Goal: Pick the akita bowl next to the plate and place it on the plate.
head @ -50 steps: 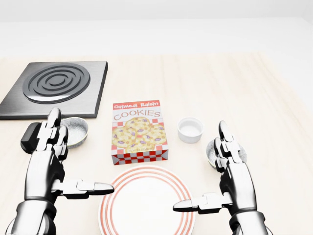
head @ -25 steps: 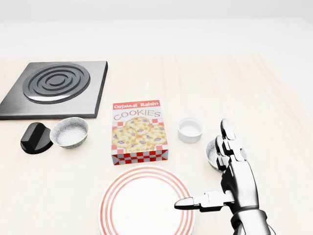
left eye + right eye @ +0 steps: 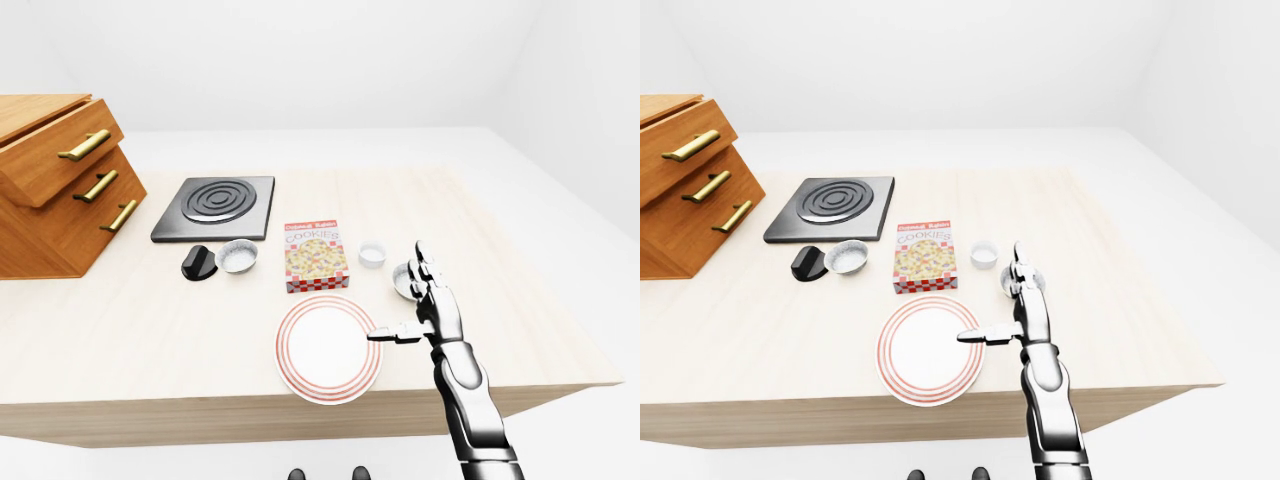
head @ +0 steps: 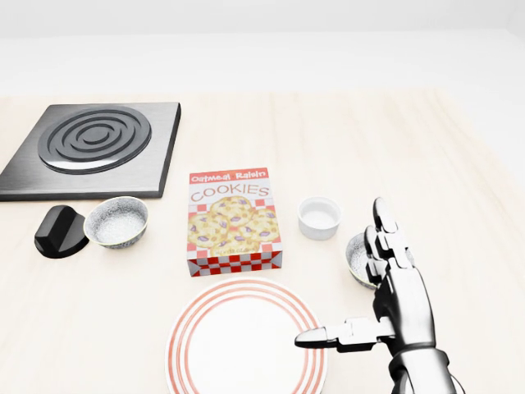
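Head view showed the akita bowl (image 4: 358, 256) at lower right on the worktop (image 4: 394, 148), beside the plate (image 4: 238, 345), partly behind the right hand (image 4: 399, 289), whose fingers were spread and gripped nothing, leaving pickup and placement undone.

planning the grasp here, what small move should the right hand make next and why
Probably lower the right hand a little onto the akita bowl and curl its fingers round the rim. The hand is open, fingers straight, thumb pointing toward the plate, and in the head view it covers the bowl's right side without gripping it.
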You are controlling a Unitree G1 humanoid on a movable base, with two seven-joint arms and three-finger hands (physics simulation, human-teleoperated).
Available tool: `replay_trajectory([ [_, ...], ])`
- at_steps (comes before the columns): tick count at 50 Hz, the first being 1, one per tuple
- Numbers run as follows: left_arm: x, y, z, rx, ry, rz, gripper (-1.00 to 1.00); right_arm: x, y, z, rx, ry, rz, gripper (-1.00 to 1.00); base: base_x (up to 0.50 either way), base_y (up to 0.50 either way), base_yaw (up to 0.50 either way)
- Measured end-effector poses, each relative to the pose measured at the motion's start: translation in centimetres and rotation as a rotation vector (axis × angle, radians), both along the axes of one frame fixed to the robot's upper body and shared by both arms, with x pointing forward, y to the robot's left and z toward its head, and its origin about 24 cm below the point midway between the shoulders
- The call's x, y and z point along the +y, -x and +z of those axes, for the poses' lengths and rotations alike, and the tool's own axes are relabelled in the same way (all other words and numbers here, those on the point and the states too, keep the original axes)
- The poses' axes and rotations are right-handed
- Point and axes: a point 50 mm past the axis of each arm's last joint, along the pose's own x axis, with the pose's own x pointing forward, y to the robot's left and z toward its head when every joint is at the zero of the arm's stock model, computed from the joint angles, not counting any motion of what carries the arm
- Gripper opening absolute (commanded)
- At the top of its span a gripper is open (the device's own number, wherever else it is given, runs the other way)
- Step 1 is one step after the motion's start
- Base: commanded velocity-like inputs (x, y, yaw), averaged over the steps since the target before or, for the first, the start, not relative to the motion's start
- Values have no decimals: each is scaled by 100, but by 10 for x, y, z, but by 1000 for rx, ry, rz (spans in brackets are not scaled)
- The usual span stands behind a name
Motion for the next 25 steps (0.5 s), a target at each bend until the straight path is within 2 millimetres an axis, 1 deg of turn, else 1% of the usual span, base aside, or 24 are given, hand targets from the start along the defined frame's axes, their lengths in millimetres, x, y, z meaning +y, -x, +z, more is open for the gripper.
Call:
replay_trajectory([
  [3,11,1,-23,73,48,63,100,0,0,0,-1,4,-4,100,0,0,0],
  [8,39,-8,-76,259,199,144,100,-1,-2,-1,-1,13,-13,100,0,0,0],
  [11,51,-10,-104,350,280,168,100,-2,-3,-2,0,17,-18,100,0,0,0],
  [17,67,-10,-151,506,414,199,100,-3,-4,-4,5,31,-27,100,0,0,0],
  [25,80,-11,-202,669,561,202,100,-3,-4,-7,10,50,-35,100,0,0,0],
])
